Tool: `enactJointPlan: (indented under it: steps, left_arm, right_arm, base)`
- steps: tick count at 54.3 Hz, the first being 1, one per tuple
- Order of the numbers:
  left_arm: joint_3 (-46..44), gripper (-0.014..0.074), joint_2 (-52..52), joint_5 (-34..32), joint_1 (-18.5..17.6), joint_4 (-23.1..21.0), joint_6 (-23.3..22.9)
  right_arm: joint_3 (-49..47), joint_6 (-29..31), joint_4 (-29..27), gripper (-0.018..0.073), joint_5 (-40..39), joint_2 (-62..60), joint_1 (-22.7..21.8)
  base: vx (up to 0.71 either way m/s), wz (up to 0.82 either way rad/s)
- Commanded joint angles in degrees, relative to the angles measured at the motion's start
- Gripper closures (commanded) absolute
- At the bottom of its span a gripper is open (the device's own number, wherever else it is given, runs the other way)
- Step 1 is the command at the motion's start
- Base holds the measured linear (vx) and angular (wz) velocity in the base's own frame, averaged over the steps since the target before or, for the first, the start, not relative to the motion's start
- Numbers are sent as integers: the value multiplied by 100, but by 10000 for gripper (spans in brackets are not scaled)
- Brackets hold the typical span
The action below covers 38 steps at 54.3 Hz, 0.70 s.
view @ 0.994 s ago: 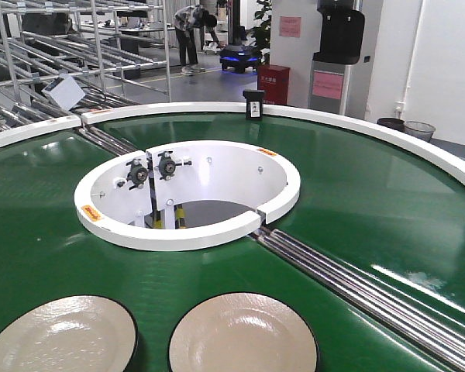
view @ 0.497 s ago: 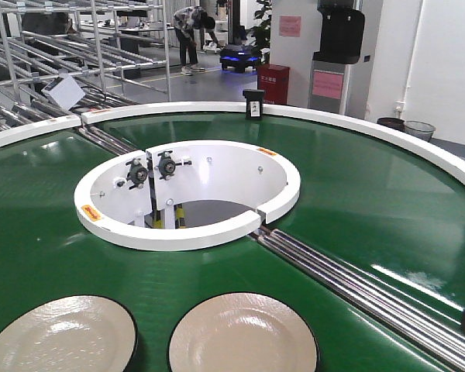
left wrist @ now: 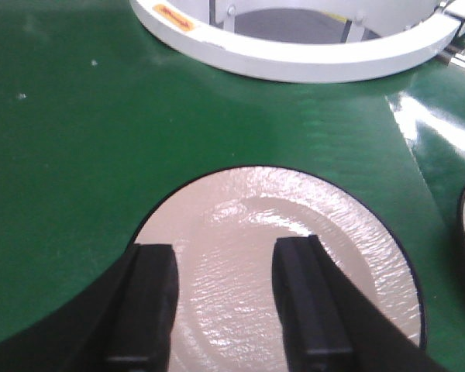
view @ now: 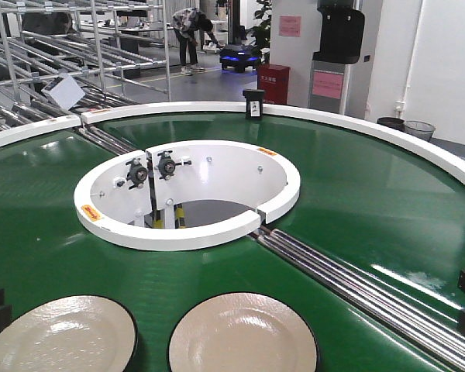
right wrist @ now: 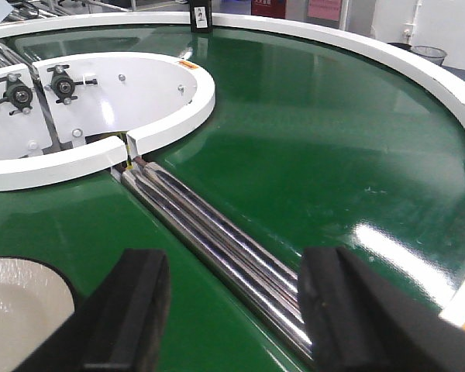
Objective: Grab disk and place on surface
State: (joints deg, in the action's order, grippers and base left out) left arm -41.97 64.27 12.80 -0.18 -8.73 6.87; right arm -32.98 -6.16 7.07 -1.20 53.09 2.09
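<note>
Disk [left wrist: 248,209], round glossy cream, dark-rimmed, on shiny green belt [right wrist: 310,132], left gripper [left wrist: 225,310] wide above it, right gripper [right wrist: 232,310] wide, empty.

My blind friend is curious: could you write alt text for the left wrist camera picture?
The left gripper, open, hovers over a cream disk lying on a green conveyor belt. A white curved rim crosses the top.

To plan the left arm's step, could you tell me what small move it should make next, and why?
Probably lower the left gripper toward the near rim of the disk: its fingers stand open over the disk, holding nothing, and the disk lies flat on the green belt.
</note>
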Motion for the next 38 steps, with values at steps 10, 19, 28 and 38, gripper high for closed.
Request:
enactJointPlan:
  steps: [10, 19, 28, 38]
  left_arm:
    - [-677, 162, 324, 333, 238, -46, -1108]
    - [-1533, 162, 1024, 1182, 1039, -54, -1103]
    - [-2326, 162, 1901, 2085, 1825, -156, -873]
    - [-2621, 162, 2697, 2398, 2280, -1891, 900]
  right_arm:
    - [-172, -1, 15, 104, -553, -57, -1]
    - [-172, -1, 15, 102, -554, -57, -1]
    - [-172, -1, 15, 76, -554, -57, -1]
    - [-172, -1, 15, 52, -509, -57, -1]
  base:
    - [0, 0]
    - [0, 0]
    - [0, 0]
    - [0, 0]
